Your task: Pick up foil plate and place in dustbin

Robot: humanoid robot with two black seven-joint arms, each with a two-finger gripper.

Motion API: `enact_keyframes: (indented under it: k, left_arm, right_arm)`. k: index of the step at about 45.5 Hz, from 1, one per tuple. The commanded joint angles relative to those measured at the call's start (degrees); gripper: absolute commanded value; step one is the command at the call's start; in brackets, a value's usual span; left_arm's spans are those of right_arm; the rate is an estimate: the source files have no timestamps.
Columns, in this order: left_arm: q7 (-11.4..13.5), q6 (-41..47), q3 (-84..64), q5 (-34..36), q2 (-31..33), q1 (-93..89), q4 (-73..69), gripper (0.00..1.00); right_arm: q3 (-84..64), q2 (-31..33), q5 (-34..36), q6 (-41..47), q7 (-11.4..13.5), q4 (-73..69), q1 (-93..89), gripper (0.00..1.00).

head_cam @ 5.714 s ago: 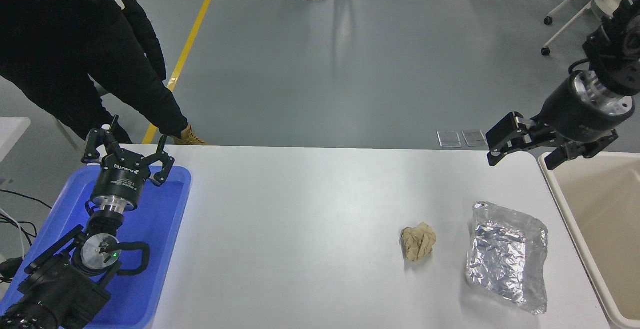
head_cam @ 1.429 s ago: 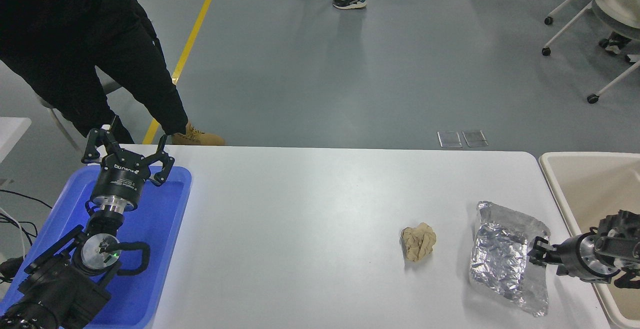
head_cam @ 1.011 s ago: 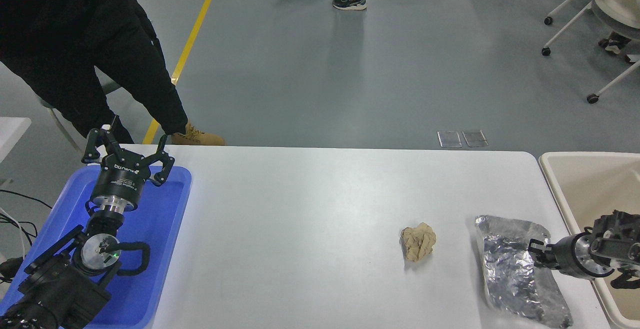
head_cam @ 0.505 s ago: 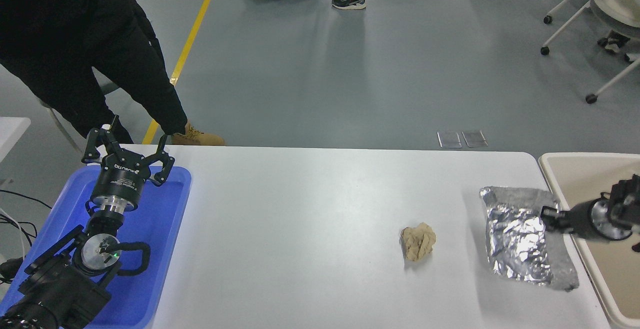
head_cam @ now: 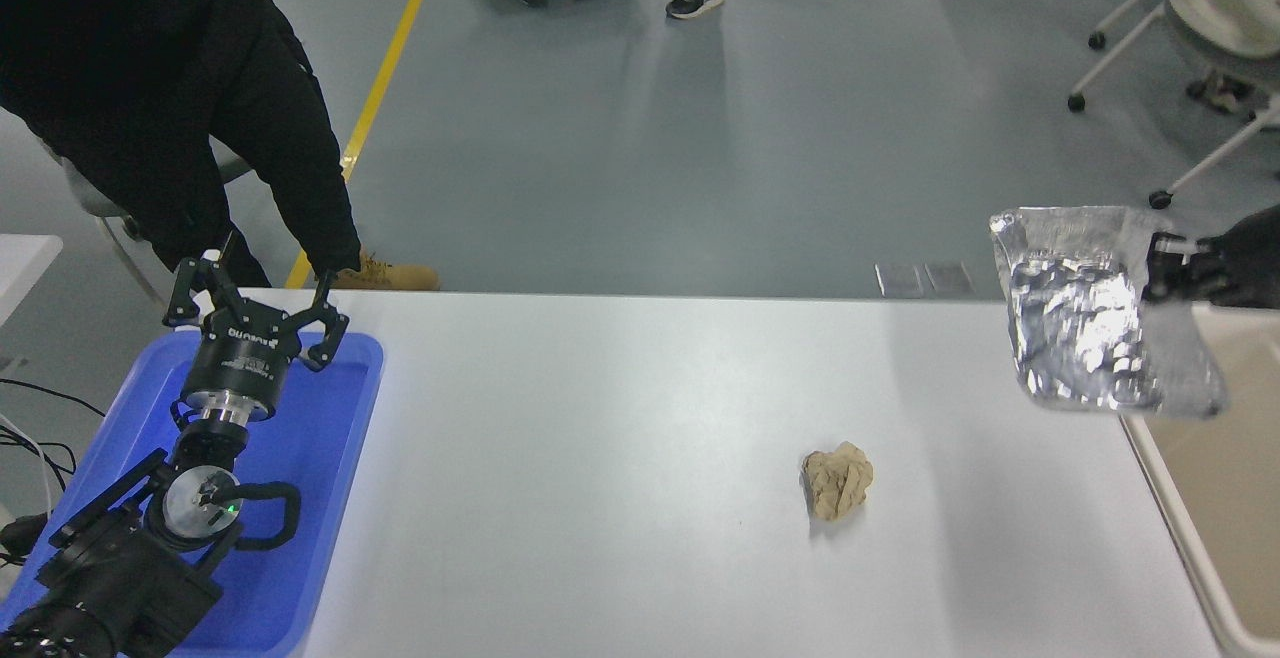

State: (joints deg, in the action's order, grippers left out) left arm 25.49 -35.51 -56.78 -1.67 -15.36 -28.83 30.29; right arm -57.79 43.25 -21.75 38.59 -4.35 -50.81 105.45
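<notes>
1. The white table (head_cam: 620, 418) fills the lower half of the view, its far edge running straight across.
2. A person in black clothing (head_cam: 150, 68) stands beyond the table at about 10 o'clock, one tan boot (head_cam: 385, 275) showing at the table's far edge.
3. The blue tray (head_cam: 320, 458) lies at the table's 8 o'clock corner. The left arm is parked over it, and the left gripper (head_cam: 255, 288) points away toward 12 o'clock with its fingers spread wide, holding nothing.
4. The dustbin (head_cam: 1165, 498) stands against the table's right edge, from 3 to 5 o'clock; only its pale rim and part of its inside show.
5. The foil plate (head_cam: 1085, 323) hangs in the air at 2 o'clock, clear of the table, tilted with its shiny inside facing the camera. It hangs in front of the table's far right corner and the dustbin's far rim.
6. The right gripper (head_cam: 1165, 266) reaches in from the right edge and is clamped on the foil plate's upper right rim, so the plate hangs down to its 7 o'clock.
7. The crumpled tan paper ball (head_cam: 838, 479) lies on the table at about 5 o'clock, well apart from the plate.
</notes>
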Motion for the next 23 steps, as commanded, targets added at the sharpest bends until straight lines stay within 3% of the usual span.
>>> enact_keyframes:
  k: [1,23]
  left_arm:
    - [0.0,0.0,0.0,0.0,0.0,0.0,-0.1,1.0]
    - [0.0,0.0,0.0,0.0,0.0,0.0,0.0,1.0]
  right_arm:
    - [-1.5,-0.3,-0.3,5.3,0.2,-0.3,8.5,0.0]
    - [-0.8,-0.5,-0.7,0.8,0.3,4.0,1.4,0.0]
